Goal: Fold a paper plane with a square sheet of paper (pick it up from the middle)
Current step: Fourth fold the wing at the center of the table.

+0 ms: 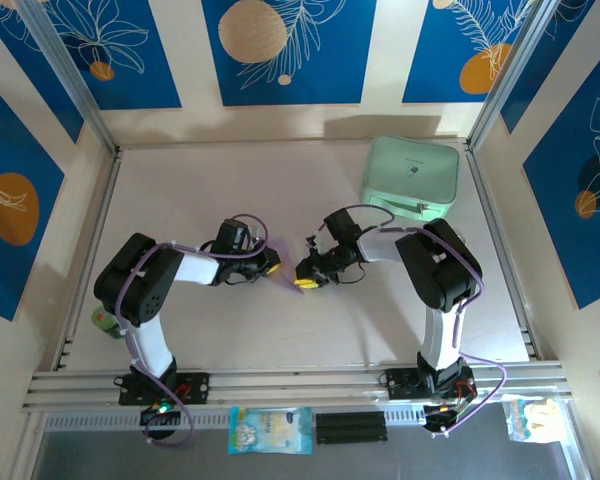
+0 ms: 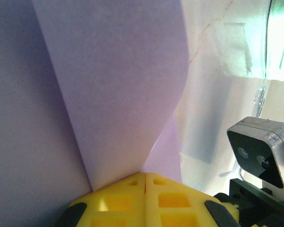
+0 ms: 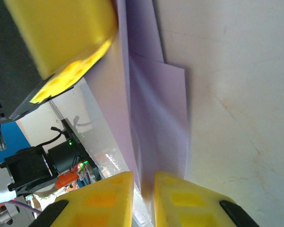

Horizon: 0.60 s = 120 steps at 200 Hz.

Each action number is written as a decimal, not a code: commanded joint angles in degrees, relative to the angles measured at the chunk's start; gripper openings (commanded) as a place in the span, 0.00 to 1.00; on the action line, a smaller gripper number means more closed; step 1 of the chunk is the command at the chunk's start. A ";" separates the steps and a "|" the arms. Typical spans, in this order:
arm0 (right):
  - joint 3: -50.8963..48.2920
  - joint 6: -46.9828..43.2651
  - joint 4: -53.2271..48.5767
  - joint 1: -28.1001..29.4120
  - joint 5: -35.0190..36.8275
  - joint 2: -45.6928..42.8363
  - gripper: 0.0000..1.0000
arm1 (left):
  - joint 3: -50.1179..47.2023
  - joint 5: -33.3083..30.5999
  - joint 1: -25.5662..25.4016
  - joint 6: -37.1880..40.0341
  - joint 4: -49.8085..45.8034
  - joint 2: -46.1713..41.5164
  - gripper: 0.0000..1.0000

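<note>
Sheet of paper [image 2: 118, 85] rests on the table [image 1: 210, 190] between both hands, near the table's middle. From the top camera it's a folded, pointed lilac shape between them.

Left hand [image 2: 145, 176]: yellow fingers clamped flat together on the sheet's lower edge. The paper rises out of the seam with a curved fold down its right side.

Right hand [image 3: 143, 178]: fingers nearly together, and the sheet runs into the narrow gap. It doesn't look gripped yet, but the contact spot is blurred, so I'm not fully sure.

The right wrist view shows layered, creased flaps close against the table surface. The left hand's yellow finger [image 3: 61, 42] is just beside the sheet's upper end.

From above, the two hands face each other, tips near.

Mint-green case [image 1: 412, 178] lies at the far right of the table, well apart from the paper. Right wrist camera [image 2: 262, 151] shows in the left wrist view, just right of the sheet.
</note>
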 commanded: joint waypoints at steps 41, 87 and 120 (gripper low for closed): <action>-0.24 -1.52 -3.17 0.54 1.84 2.97 0.13 | -0.36 0.40 0.57 0.16 -0.56 0.97 0.09; 0.28 -1.86 -4.65 0.77 3.16 3.97 0.13 | -0.08 0.53 0.59 0.31 -0.92 0.85 0.10; -0.29 -1.85 -5.47 0.56 4.95 -1.05 0.20 | 0.16 0.74 0.62 0.42 -1.27 0.90 0.11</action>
